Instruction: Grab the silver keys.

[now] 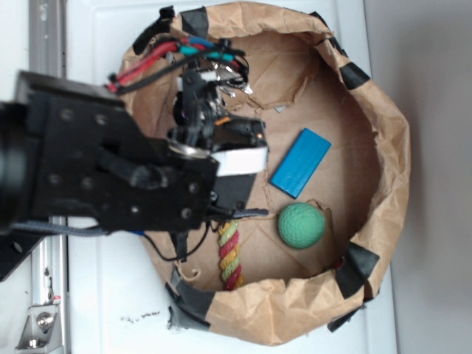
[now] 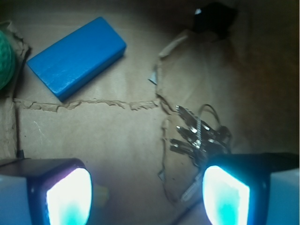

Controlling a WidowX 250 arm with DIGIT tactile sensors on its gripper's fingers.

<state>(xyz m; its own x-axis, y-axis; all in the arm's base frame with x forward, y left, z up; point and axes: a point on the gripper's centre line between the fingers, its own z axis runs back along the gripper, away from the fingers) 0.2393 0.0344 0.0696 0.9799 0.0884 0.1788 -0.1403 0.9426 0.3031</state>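
My worry was the offset. In the wrist view the silver keys lay in the lower right of the frame, touching or tucked just under the inner edge of my right-hand finger pad, not centred in my gripper. Had I dropped straight down from there, I judged that pad would land on top of the bunch and pin it flat or skid it sideways along the brown paper liner. The keys were thin, flat and shiny, so a closing pad might scrape over them or catch only a single key or the ring. The torn paper seam running just left of them could also snag a fingertip.

My fingers were spread wide apart, gripping nothing, both pads glowing at the bottom corners of the wrist view. In the exterior view my arm reached in from the left of the frame over the paper-lined bin, the wrist pointing down above its upper left part, where the keys glinted just above my gripper. The blue block and green ball sat well apart to the right, the rope toy below.
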